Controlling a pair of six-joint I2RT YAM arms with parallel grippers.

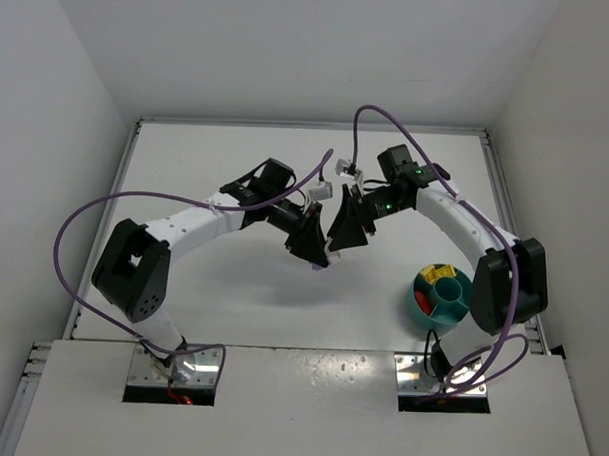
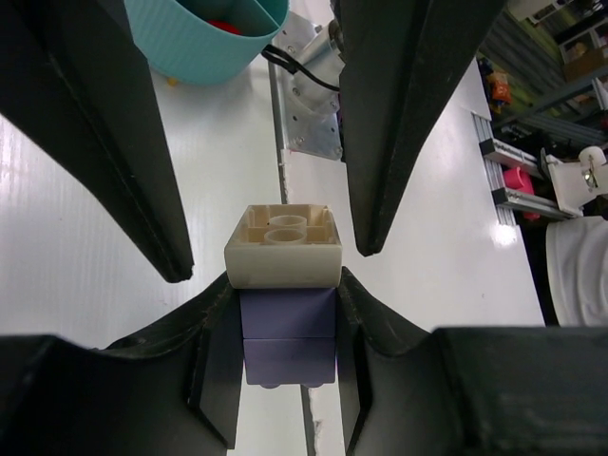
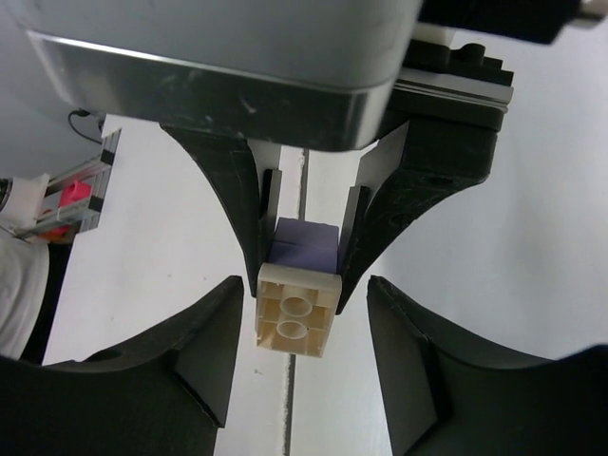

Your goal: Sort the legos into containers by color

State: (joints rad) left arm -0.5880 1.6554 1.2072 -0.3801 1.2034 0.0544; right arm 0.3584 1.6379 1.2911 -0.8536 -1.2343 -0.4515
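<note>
The white table (image 1: 232, 306) carries both arms. The left arm (image 1: 185, 224) and the right arm (image 1: 465, 224) reach inward and meet nose to nose above its middle. The teal bowl (image 1: 418, 308) sits well apart from that meeting point, close to the right arm's base. A yellow piece (image 1: 438, 272) and a red piece (image 2: 223, 26) already lie in its compartments.

The left gripper (image 2: 288, 328) is clamped on a purple brick (image 3: 306, 245), holding it clear of the table. A cream brick (image 2: 285, 249) is stuck onto that purple one and juts out past the left fingertips. The right gripper (image 3: 302, 313) is about half open. Its fingers (image 3: 204, 366) stand on either side of the cream brick without touching it.

The step in hand looks like splitting a stacked pair so that each colour can be sorted on its own. The next move probably calls for the right fingers to close squarely on the cream brick alone, staying off the purple one. Then a straight pull or a slight twist away should part them while the left grip stays firm. The exposed part is short, so a skewed pinch could slip off or drag both bricks out together.
</note>
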